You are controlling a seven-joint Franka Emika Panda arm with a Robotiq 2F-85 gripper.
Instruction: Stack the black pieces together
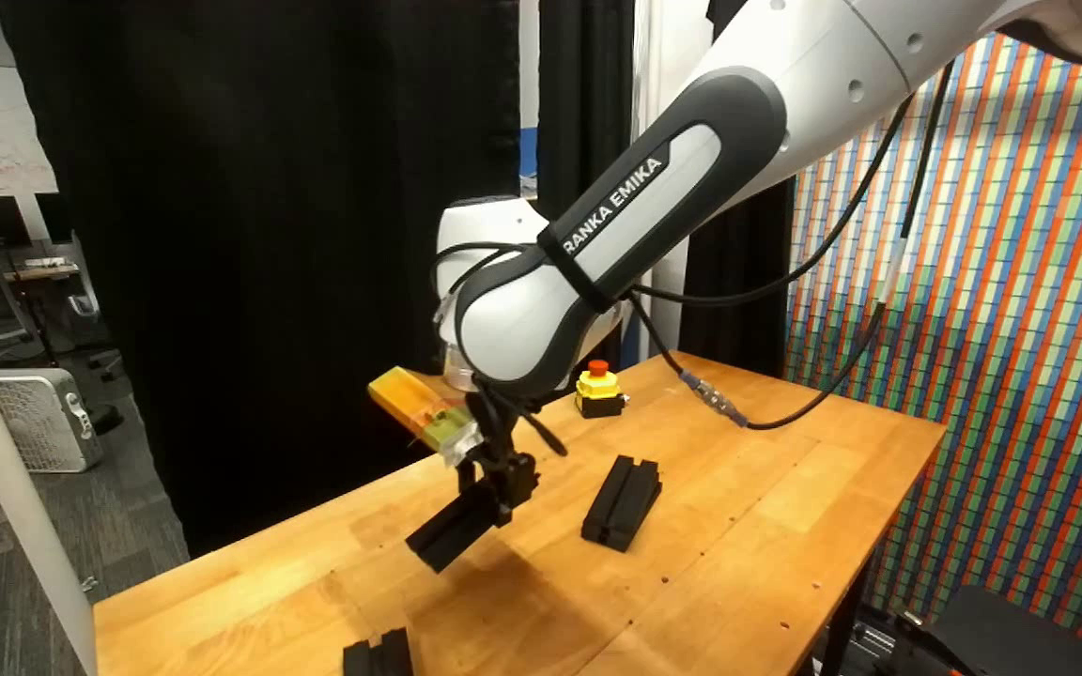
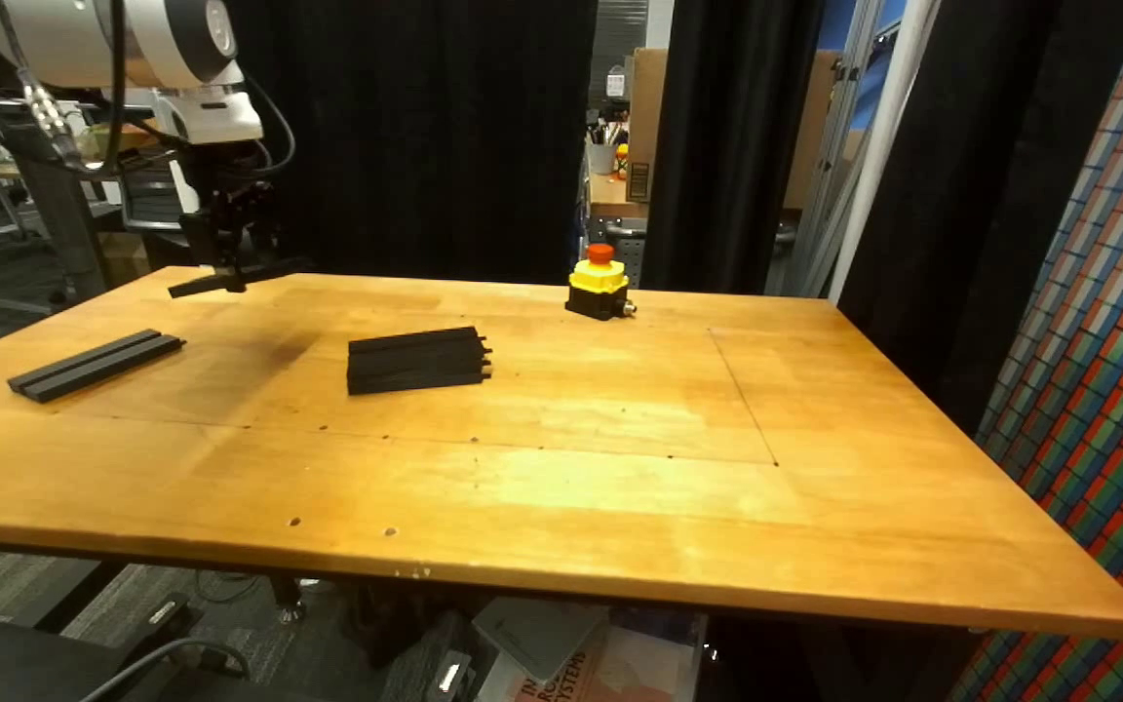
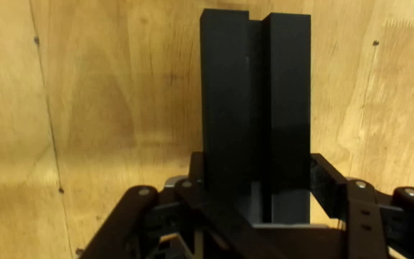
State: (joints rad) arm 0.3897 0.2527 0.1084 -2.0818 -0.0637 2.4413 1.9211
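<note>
Grpr (image 3: 256,169) jaws just width of blk pc (image 3: 235,108), tight both sides

Wooden table (image 2: 639,526): black pieces (image 2: 415,362), yellow-and-red button (image 2: 599,277).

Black curtains (image 1: 269,282) hang beyond the wooden table (image 2: 620,507) (1 white box fan (image 1: 34,422) stands on grey floor (image 1: 132,526)).

Black piece (image 1: 453,527) between the jaws
</note>
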